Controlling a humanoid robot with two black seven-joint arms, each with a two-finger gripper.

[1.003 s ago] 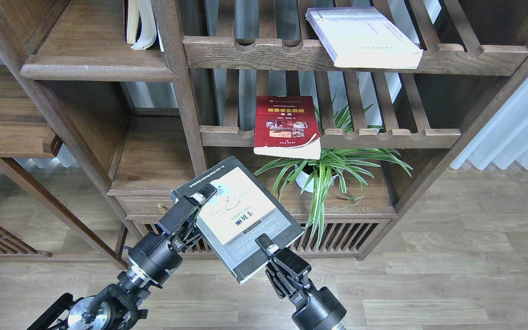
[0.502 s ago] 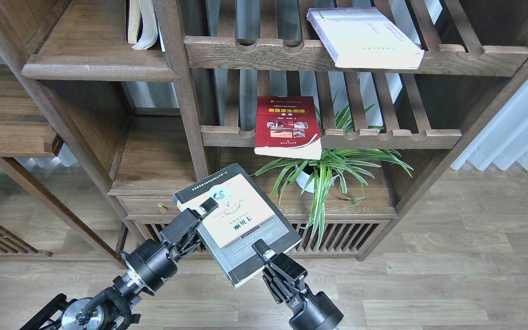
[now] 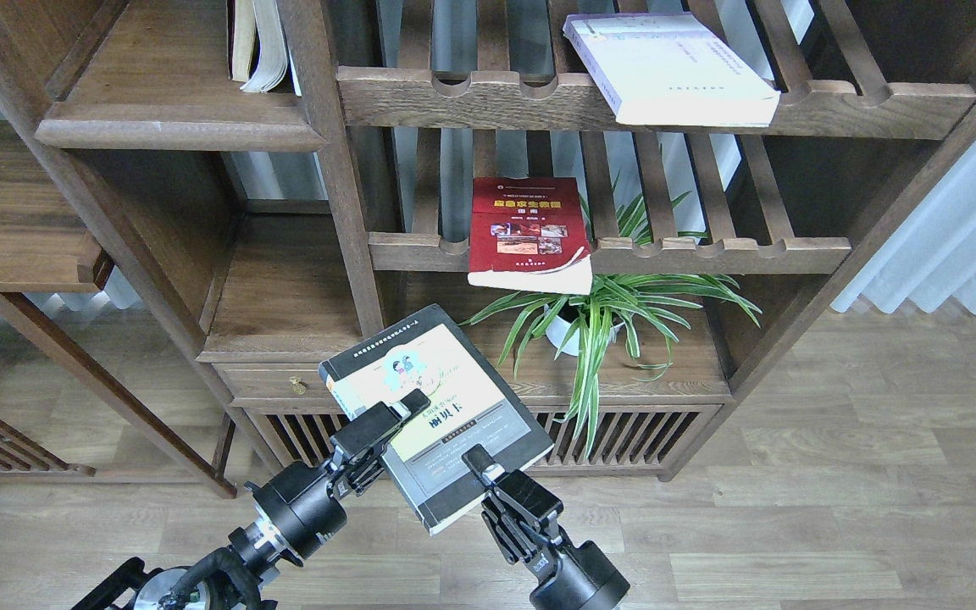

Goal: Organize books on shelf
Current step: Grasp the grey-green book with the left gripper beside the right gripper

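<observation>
A black-grey book with a yellow-green panel [image 3: 454, 398] hangs tilted in the air in front of the low cabinet. My right gripper [image 3: 481, 464] is shut on its lower edge. My left gripper [image 3: 399, 415] has one finger over the cover at the book's left edge; the other finger is hidden beneath. The red book with small photos [image 3: 526, 224] lies on the lower slatted rack, overhanging its front rail. The pale lavender-white book [image 3: 666, 63] lies on the upper slatted rack. The solid shelf with the rounded lip [image 3: 174, 127] is at the upper left.
Other books [image 3: 259, 47] stand at the right end of the solid shelf. A potted spider plant [image 3: 598, 313] sits on the low cabinet [image 3: 285, 339] under the racks. A wooden post [image 3: 335, 169] divides shelf from racks. A curtain [image 3: 962, 220] hangs at right.
My left gripper has slid down and right along the book's left edge, towards the right gripper. The book has sunk a little and stays in the right gripper.
</observation>
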